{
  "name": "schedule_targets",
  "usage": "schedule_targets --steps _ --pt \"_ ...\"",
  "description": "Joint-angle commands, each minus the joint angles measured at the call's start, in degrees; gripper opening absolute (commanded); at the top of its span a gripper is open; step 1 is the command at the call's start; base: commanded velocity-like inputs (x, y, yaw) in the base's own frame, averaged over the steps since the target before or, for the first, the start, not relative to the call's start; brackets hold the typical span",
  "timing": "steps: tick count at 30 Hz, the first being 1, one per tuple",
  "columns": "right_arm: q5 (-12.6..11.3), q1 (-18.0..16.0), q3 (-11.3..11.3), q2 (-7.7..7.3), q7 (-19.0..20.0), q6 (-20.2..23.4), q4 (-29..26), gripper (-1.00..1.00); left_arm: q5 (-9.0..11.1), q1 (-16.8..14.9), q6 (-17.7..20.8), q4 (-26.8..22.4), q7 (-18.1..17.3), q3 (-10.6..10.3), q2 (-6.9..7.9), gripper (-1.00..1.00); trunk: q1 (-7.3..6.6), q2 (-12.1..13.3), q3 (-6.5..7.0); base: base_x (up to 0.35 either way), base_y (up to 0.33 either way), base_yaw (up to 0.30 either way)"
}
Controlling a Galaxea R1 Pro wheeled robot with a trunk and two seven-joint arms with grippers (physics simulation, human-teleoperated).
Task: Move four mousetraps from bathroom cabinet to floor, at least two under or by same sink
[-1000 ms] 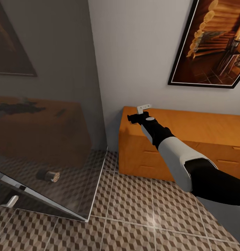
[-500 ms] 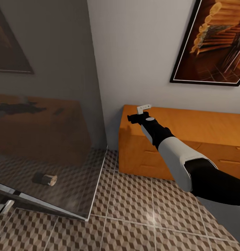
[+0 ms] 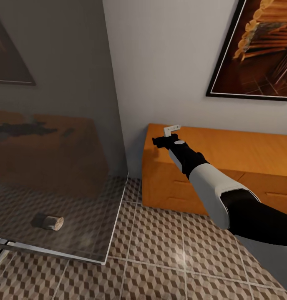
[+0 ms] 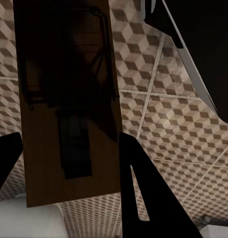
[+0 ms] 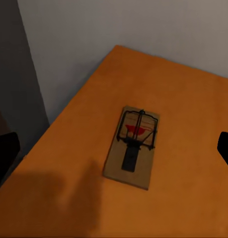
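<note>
1. Change from earlier frames: the head view has turned slightly. The framed picture (image 3: 260, 50) sits further toward the upper right corner, and the cork-ended cylinder (image 3: 47, 222) behind the glass panel (image 3: 56, 166) appears lower and further left. The right arm keeps its reach over the cabinet (image 3: 227, 158).
2. Arm pose: the right arm extends forward and leftward, with the right gripper (image 3: 160, 141) over the cabinet top near its left rear corner, beside the wall.
3. Right wrist view: one mousetrap (image 5: 132, 146) lies flat on the orange top, close to the left edge. The dark fingertips (image 5: 4, 153) stand wide apart at either side of it, not touching it.
4. Left wrist view: the left gripper (image 4: 69, 168) is clamped on a second mousetrap (image 4: 64, 99), a tan board with dark metal parts held between the black fingers above the bathroom floor (image 4: 168, 124).
5. The head view hides the trap on the cabinet behind the right gripper.
</note>
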Motion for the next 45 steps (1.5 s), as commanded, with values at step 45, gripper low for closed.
schedule_targets --steps 45 --pt "0.6 0.0 0.0 0.00 -0.1 0.2 -0.1 1.00 0.6 -0.1 -0.4 0.2 -0.3 -0.5 -0.03 -1.00 0.02 -0.1 -0.96 0.000 0.000 0.000"
